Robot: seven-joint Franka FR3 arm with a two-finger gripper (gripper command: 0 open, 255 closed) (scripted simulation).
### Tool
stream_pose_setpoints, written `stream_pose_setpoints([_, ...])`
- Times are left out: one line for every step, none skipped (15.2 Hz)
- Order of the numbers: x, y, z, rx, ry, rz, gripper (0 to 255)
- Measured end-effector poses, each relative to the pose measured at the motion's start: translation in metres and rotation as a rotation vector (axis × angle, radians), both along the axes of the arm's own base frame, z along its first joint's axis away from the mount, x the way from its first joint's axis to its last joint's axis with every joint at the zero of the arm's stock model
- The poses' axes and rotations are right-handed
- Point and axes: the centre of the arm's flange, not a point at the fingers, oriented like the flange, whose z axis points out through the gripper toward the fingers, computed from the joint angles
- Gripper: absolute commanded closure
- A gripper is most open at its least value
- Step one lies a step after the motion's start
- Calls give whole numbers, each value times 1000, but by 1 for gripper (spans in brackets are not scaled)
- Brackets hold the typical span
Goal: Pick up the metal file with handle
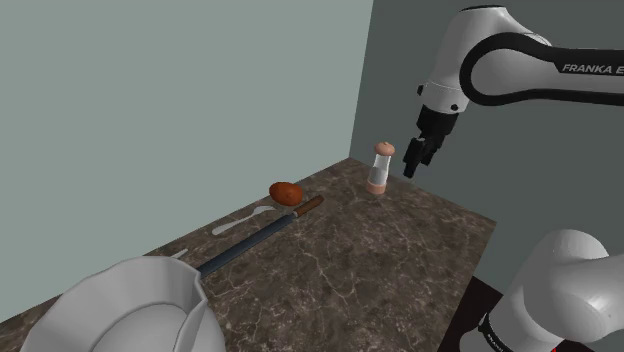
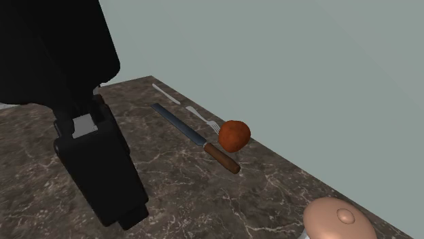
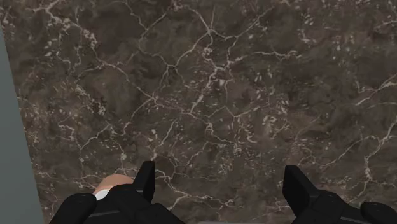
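We saw our open, empty black gripper (image 1: pixel 411 168) hanging just beside the pink-capped clear shaker (image 1: pixel 380 168), which it might topple when reaching for the brown-handled grey-blue file (image 1: pixel 261 234) lying beyond that shaker.

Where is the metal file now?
In the shoulder view the file lies on the counter, left of centre, beside the fork, its handle by the brown ball.

- Dark brown marble countertop (image 1: pixel 400 260) with white veins is spanning the scene.
- Reddish-brown rounded lump (image 1: pixel 286 192) is sitting near the countertop's wall-side edge.
- White fork (image 1: pixel 240 220) is lying flat just beside the lump, along the wall.
- Small shaker (image 1: pixel 380 168) with a pinkish cap and base is standing upright near the far corner.
- Large pale grey pot (image 1: pixel 120 310) is sitting at the shoulder view's lower left.
- Plain grey-green wall (image 1: pixel 180 90) is running behind the countertop.
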Motion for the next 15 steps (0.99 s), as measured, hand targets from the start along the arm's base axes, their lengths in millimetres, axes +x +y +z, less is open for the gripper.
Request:
stream_pose_setpoints([0,0,0,0,0,0,0])
stream_pose_setpoints([0,5,-2,1,-1,-18,0])
stream_pose_setpoints([0,15,-4,4,-1,-48,0])
stream_pose_setpoints([-1,25,-10,7,-3,-86,0])
stream_pose_setpoints([-3,36,-15,10,-4,-126,0])
stream_pose_setpoints([-2,49,-19,14,-5,-167,0])
stream_pose_setpoints([-3,62,-25,17,-7,-210,0])
stream_pose_setpoints([-2,72,-31,21,-7,-255,0])
stream_pose_setpoints([1,83,-36,24,-9,-298,0])
stream_pose_setpoints([3,95,-43,28,-10,-341,0])
stream_pose_setpoints([6,107,-46,31,-11,-385,0])
stream_pose_setpoints([10,118,-50,35,-13,-429,0])
stream_pose_setpoints([14,129,-57,38,-14,-473,0])
stream_pose_setpoints([17,140,-61,42,-15,-517,0])
stream_pose_setpoints([23,152,-66,45,-17,-561,0])
